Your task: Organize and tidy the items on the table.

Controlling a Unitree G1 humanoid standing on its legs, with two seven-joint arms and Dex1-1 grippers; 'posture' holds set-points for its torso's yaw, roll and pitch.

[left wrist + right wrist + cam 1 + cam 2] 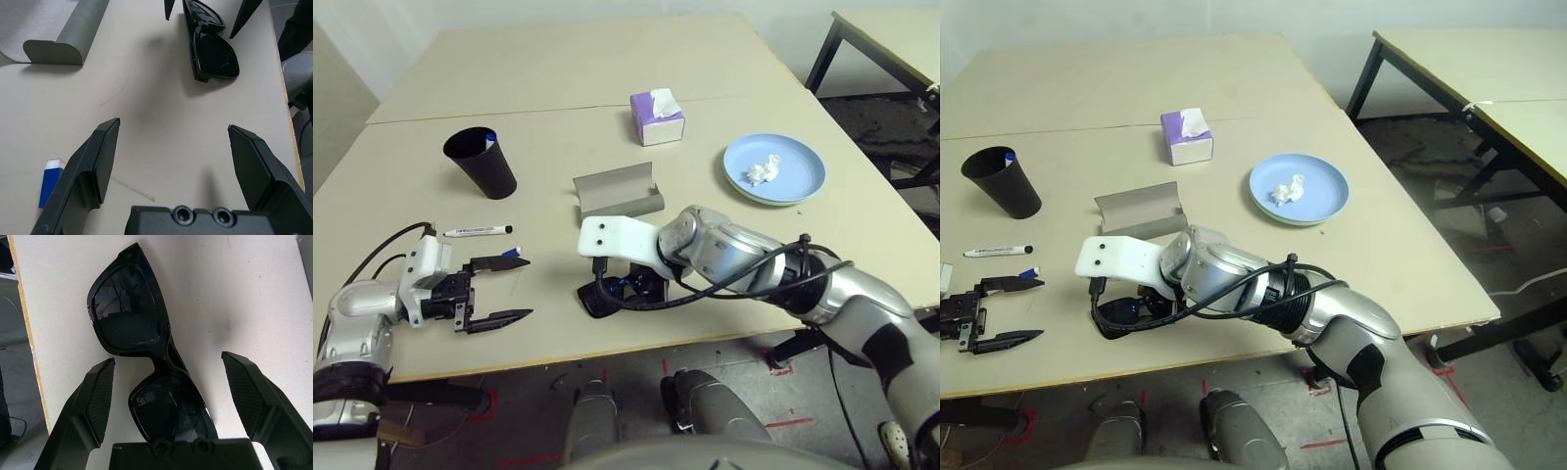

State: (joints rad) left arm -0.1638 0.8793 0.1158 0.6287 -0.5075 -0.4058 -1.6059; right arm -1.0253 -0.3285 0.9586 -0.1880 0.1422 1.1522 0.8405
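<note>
Pick-up of the black sunglasses (146,352), lying near the table's (607,78) front edge, is in hand: right gripper (166,382) straddles them with fingers spread, left gripper (499,291) likewise released; closing comes next.

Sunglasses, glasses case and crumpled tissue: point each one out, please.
sunglasses (128,316), right wrist view, on the far lens.
glasses case (619,186), left eye view, on its open lid.
crumpled tissue (763,172), left eye view, its middle.

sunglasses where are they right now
The black sunglasses lie flat near the table's front edge, between the open right gripper's fingers, in front of the open grey glasses case.
</note>
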